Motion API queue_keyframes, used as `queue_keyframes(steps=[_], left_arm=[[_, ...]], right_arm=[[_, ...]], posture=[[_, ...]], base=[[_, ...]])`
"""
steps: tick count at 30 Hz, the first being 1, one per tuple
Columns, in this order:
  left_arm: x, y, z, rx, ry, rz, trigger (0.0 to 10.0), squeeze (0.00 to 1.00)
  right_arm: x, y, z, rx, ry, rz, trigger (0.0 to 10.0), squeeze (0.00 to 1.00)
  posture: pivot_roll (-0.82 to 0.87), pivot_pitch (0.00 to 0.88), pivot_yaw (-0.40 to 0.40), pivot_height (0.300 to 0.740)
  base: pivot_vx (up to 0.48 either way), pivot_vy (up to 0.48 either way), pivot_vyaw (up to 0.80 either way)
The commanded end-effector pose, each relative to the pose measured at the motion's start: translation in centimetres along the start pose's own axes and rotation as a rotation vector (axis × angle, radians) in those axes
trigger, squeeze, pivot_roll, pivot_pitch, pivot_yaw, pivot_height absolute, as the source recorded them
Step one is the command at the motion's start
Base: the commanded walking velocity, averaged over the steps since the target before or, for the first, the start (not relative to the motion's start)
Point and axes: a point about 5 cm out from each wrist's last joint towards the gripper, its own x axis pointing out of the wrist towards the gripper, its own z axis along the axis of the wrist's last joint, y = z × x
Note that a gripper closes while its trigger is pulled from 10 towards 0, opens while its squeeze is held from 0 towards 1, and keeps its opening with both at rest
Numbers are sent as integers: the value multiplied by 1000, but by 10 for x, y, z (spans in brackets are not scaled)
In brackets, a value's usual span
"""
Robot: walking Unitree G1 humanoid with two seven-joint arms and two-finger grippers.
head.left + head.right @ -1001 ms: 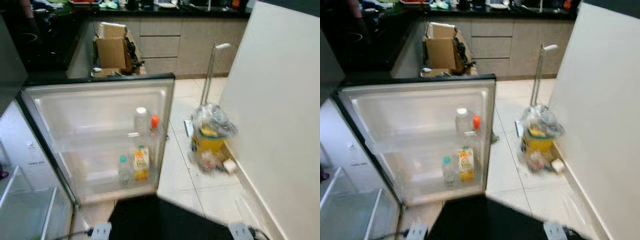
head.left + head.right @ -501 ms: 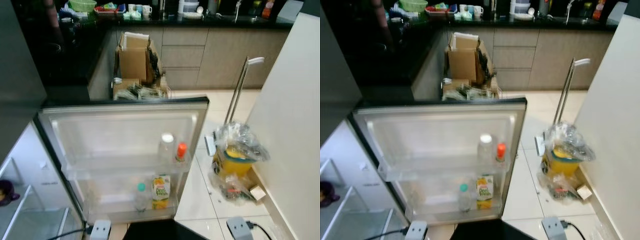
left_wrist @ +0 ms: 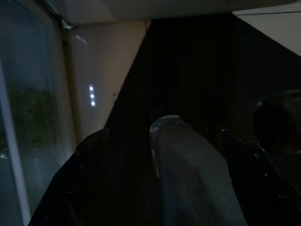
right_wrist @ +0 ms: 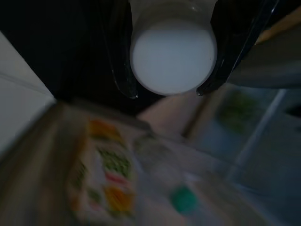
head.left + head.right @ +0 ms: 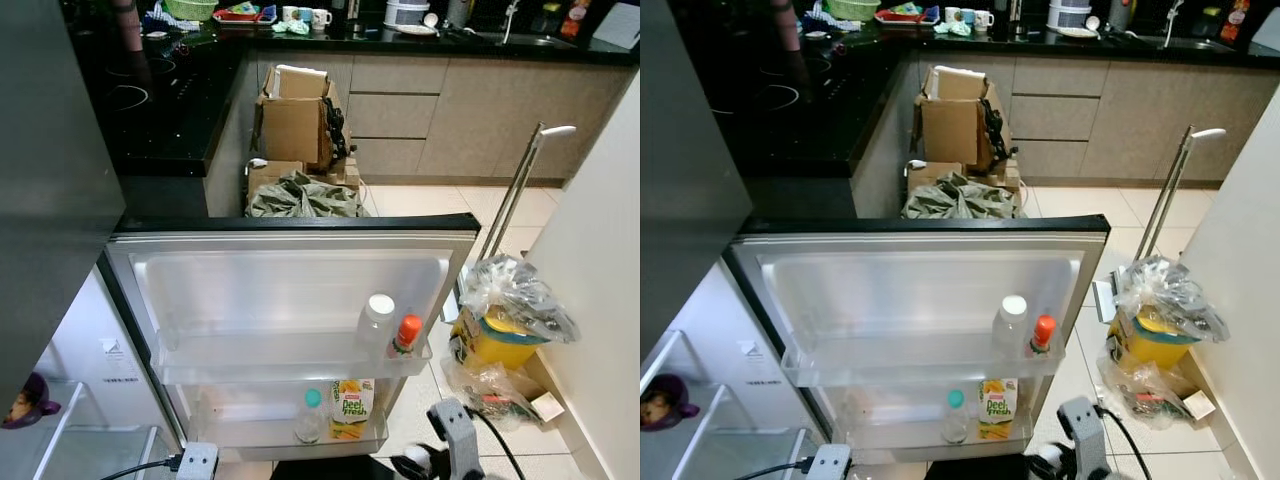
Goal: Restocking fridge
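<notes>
Camera view has been raised since a second ago, fridge door (image 5: 290, 290) now centre frame; right gripper (image 4: 167, 92) is pinched on a white-capped bottle (image 4: 172, 56), judged rigid, smooth, slippery, best held mid-body; left gripper (image 3: 155, 188) state cannot be told.

The two head views look from above, forward and steeply down, onto the open white fridge door (image 5: 290, 300) nearby, with the black kitchen bench (image 5: 170, 110) and beige floor tiles (image 5: 1080, 205) farther off. They share nearly the whole scene, one set slightly to the side of the other. The right wrist view looks close along its jaws past a round white cap (image 4: 172, 56) at the blurred orange-and-green juice carton (image 4: 106, 181). The left wrist view is dark and close, facing a pale panel (image 3: 101, 80).
</notes>
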Motion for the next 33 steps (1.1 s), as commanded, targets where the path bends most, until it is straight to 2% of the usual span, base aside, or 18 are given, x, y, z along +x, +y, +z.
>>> queue_keyframes(steps=[1,8,9,13,16,19,20,25,27,28,29,31,33], left_arm=[[0,-3,-5,-16,18,-7,10000,0],[0,-1,-4,-15,14,-2,10000,0],[0,-1,-4,-15,14,-2,10000,0],[0,-1,-3,-12,11,-3,10000,0],[0,-1,-3,-12,9,-3,10000,0],[0,0,-2,-17,3,-2,10000,0],[0,0,-2,-17,3,-2,10000,0],[-1,0,-3,-27,-1,-1,10000,0],[-1,0,-3,-29,-1,-1,10000,0],[0,-1,-3,-32,-2,-3,10000,0],[0,-1,-3,-32,-2,-3,10000,0],[0,-3,-4,-40,-4,-7,10000,0],[0,-4,-3,-41,-5,-9,10000,0]], right_arm=[[-4,-2,10,-36,-4,89,10000,0],[-1,14,28,-157,6,377,10000,0],[-1,14,28,-157,6,377,10000,0],[3,40,46,-279,14,615,10000,0],[4,45,51,-303,9,647,10000,0],[5,65,73,-389,-25,752,10000,0],[5,65,73,-389,-25,752,10000,0],[8,83,104,-494,-117,791,10000,0],[6,86,110,-507,-133,787,10000,0],[10,91,125,-544,-190,767,10000,0],[10,91,125,-544,-190,767,10000,0],[14,105,156,-624,-298,742,10000,0],[14,107,161,-640,-308,734,10000,0]], posture=[[-130,0,-36,740],[-135,0,-34,740],[-135,0,-34,740],[-134,0,-33,740],[-132,0,-33,740],[-130,0,-33,740],[-130,0,-33,740],[-128,0,-37,740],[-128,0,-37,740],[-130,0,-40,740],[-130,0,-40,740],[-129,0,-44,740],[-129,0,-46,740]], base=[[0,0,0],[0,0,0],[0,0,0],[0,0,0],[0,0,0],[0,0,0],[0,0,0],[0,0,0],[0,0,0],[0,0,0],[0,0,0],[0,0,0],[0,0,0]])
